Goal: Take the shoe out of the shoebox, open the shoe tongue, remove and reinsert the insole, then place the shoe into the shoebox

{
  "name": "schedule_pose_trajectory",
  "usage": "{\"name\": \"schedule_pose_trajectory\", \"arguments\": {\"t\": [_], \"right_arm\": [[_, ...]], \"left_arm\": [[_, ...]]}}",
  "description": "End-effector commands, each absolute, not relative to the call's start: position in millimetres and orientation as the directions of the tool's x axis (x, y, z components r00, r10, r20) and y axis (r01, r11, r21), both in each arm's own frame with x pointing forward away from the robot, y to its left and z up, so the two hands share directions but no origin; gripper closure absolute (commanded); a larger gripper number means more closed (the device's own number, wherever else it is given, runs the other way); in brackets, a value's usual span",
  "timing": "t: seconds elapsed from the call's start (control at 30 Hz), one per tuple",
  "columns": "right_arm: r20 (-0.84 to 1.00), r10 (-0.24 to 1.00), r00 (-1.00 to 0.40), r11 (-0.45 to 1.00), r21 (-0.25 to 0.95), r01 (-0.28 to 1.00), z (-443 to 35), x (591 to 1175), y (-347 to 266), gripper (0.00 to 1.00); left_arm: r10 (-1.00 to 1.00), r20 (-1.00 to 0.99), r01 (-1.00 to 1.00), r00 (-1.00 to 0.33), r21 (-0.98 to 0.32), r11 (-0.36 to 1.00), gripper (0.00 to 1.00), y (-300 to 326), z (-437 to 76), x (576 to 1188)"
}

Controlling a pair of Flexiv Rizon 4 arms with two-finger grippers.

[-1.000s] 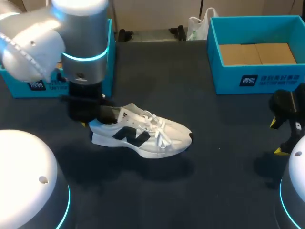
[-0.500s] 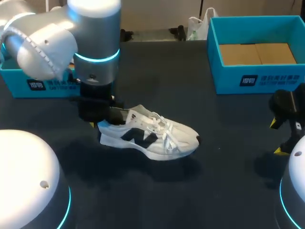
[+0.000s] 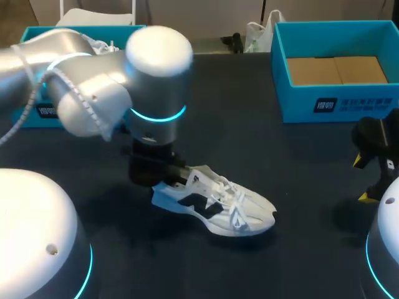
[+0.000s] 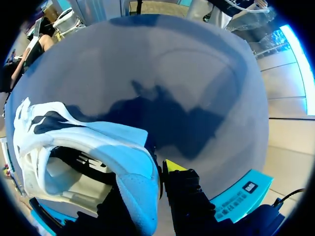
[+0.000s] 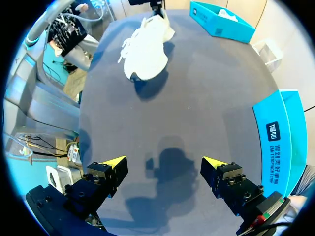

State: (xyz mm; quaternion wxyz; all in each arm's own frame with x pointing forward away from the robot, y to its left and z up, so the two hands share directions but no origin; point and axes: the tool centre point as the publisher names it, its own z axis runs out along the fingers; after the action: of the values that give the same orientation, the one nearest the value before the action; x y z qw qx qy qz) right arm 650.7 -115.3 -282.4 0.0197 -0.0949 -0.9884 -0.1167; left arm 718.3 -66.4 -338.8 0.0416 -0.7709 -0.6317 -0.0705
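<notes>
Here the white sneaker (image 3: 215,205) is at the middle of the bench (image 3: 249,143), toe pointing right and slightly near. The left jaws are clamped on its heel collar (image 4: 133,167), one yellow fingertip (image 4: 172,165) against the outside. The right jaws stand wide apart at the near right, over bare bench. A teal shoebox (image 3: 37,112) stands far left, partly behind the left arm (image 3: 118,93). A second teal shoebox (image 3: 336,103) stands far right.

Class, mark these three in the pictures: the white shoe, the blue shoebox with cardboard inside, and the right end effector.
white shoe (image 3: 215,207), head view, on its side panel.
blue shoebox (image 3: 299,103), head view, on its front wall.
right end effector (image 5: 163,162), right wrist view, midway between its yellow tips.
</notes>
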Motion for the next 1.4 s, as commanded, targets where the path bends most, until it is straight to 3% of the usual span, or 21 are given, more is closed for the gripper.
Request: {"name": "schedule_pose_trajectory", "arguments": {"t": [0.03, 1.2, 1.23, 1.27, 1.33, 1.4], "right_arm": [[0.059, 0.185, -0.981, 0.955, 0.224, 0.193, -283, 650, -115, 0.0], [0.059, 0.185, -0.981, 0.955, 0.224, 0.193, -283, 650, -115, 0.0], [0.059, 0.185, -0.981, 0.955, 0.224, 0.193, -283, 650, -115, 0.0], [0.059, 0.185, -0.981, 0.955, 0.224, 0.193, -283, 650, -115, 0.0], [0.059, 0.185, -0.981, 0.955, 0.224, 0.193, -283, 650, -115, 0.0], [0.059, 0.185, -0.981, 0.955, 0.224, 0.193, -283, 650, -115, 0.0]], "left_arm": [[0.965, 0.18, 0.98, 0.192, 0.007, -0.197, 1.0, -88, -355, 727], [0.977, 0.136, 0.986, 0.167, 0.007, -0.169, 1.0, -115, -403, 744], [0.976, 0.137, 0.985, 0.167, 0.008, -0.17, 0.99, -115, -403, 743], [0.976, 0.135, 0.985, 0.169, 0.011, -0.172, 0.85, -115, -404, 743], [0.976, 0.135, 0.985, 0.171, 0.012, -0.174, 0.76, -115, -404, 742], [0.977, 0.13, 0.985, 0.17, 0.011, -0.173, 0.59, -115, -404, 742]]}}
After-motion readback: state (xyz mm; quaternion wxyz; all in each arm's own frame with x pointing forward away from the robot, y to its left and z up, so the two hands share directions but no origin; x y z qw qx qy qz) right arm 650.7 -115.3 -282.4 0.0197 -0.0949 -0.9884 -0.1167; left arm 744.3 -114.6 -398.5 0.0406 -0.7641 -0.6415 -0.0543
